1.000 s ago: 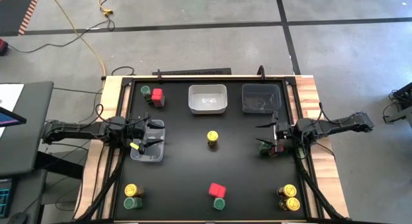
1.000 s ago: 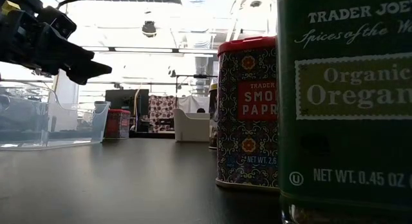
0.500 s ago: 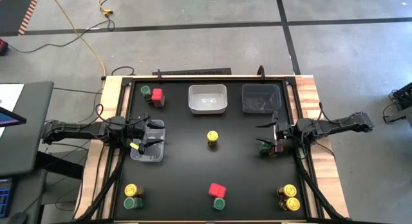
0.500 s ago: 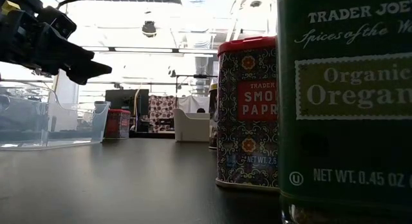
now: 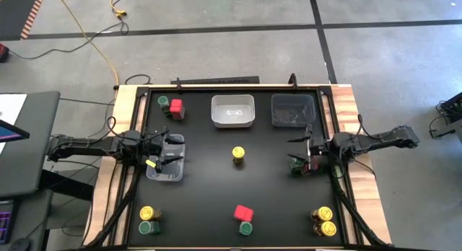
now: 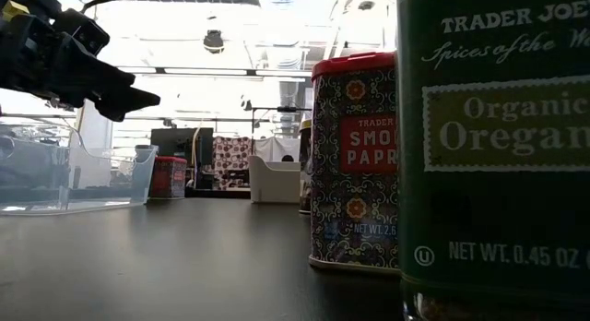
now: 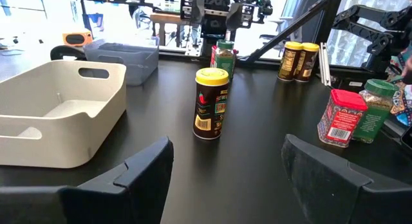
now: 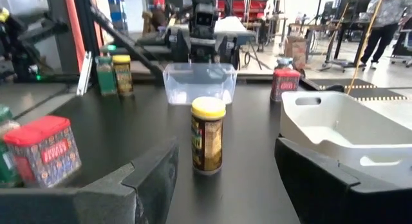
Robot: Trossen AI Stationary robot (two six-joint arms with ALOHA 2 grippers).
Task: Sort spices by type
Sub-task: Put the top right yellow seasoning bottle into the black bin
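Landmark: the lone yellow-lidded jar (image 5: 238,156) stands mid-counter (image 5: 209,193); everything else is placed from it.
Change: nothing has moved across the last second; both arms hold the same poses and no spice has shifted.
Left gripper (image 5: 172,151): well to the jar's left, hanging above a clear tray (image 5: 164,172), jaws spread wide and empty.
Right gripper (image 5: 303,153): well to the jar's right, jaws parted and empty in its wrist view, above a green jar and red box (image 5: 306,166).
Spices: a red box (image 5: 244,213) with a green-lidded jar (image 5: 246,227) toward the near edge from the jar; two yellow-lidded jars at the near-right corner and a mixed pair at the near-left; another at the far-left corner.
Trays: a white bin (image 5: 233,110) and a clear bin (image 5: 293,109) beyond the jar, both apparently empty.
Meaning: sorting looks barely begun; the pause suggests neither arm has committed to a pick.
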